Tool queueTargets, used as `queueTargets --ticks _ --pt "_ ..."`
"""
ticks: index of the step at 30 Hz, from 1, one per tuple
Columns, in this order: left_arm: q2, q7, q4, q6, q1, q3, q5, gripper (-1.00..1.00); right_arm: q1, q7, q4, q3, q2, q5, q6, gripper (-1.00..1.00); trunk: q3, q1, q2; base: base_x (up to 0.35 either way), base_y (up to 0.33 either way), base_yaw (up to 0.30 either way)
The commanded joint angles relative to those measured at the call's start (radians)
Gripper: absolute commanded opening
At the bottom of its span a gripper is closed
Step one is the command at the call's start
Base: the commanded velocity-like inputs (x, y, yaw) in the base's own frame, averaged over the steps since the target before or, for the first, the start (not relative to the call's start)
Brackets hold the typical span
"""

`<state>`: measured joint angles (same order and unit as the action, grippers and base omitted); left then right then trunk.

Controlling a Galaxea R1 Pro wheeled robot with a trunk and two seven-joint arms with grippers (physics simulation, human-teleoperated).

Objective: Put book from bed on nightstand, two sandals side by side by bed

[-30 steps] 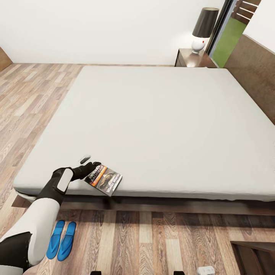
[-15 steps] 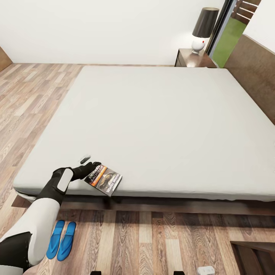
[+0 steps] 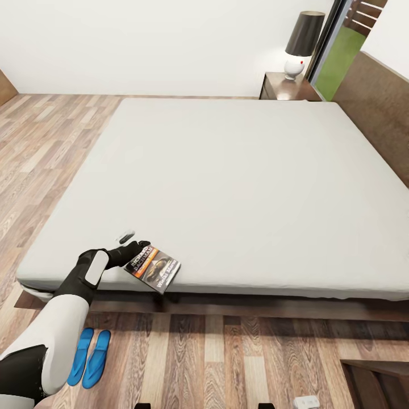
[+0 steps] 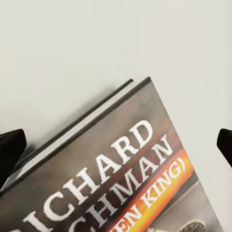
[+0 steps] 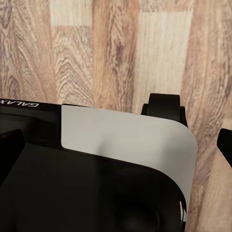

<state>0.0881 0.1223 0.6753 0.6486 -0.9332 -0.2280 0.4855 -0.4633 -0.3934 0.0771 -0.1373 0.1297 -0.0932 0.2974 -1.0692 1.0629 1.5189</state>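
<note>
The book [image 3: 153, 268], black and orange with white lettering, lies on the bed [image 3: 238, 182] at the mattress's front left edge. My left gripper [image 3: 135, 245] is at the book's upper left corner. In the left wrist view the book [image 4: 121, 179] lies between the two fingertips [image 4: 10, 147], which stand wide apart, so the left gripper [image 4: 116, 145] is open. The two blue sandals [image 3: 90, 350] lie side by side on the floor in front of the bed's left corner. The nightstand [image 3: 288, 88] stands at the far right by the headboard. My right gripper [image 5: 116, 147] is open above the robot's base and floor.
A lamp [image 3: 304, 42] with a dark shade stands on the nightstand. The brown headboard [image 3: 378, 108] runs along the right. Dark wooden furniture [image 3: 378, 383] sits at the lower right, with a small white part of the robot showing near it.
The whole picture has shifted slightly, so the camera moved. The left arm, the book and the sandals keep their places relative to each other.
</note>
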Motion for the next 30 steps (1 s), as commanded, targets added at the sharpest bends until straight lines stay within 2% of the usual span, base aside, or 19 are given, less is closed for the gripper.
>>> queueTargets --ticks 1,11,18,30 --pt "-0.001 0.003 0.000 0.008 0.000 -0.004 0.001 1.00 -0.001 -0.001 0.004 -0.008 0.001 -0.010 0.007 1.00 -0.001 0.000 0.000 0.000 0.000 0.000" --pt "-0.003 0.003 0.000 0.008 -0.001 -0.003 0.001 1.00 -0.001 -0.001 0.004 -0.008 0.001 -0.010 0.007 1.00 -0.001 0.000 0.000 -0.004 0.000 0.000" --pt "-0.007 0.003 0.000 0.008 0.000 -0.004 0.001 1.00 -0.001 -0.001 0.004 -0.008 0.001 -0.010 0.007 1.00 -0.001 0.000 0.000 -0.169 0.000 0.000" --pt "-0.007 0.002 0.000 0.008 -0.001 -0.004 0.001 1.00 -0.001 -0.001 0.004 -0.008 0.001 -0.010 0.006 1.00 -0.001 0.000 0.000 -0.010 0.000 0.000"
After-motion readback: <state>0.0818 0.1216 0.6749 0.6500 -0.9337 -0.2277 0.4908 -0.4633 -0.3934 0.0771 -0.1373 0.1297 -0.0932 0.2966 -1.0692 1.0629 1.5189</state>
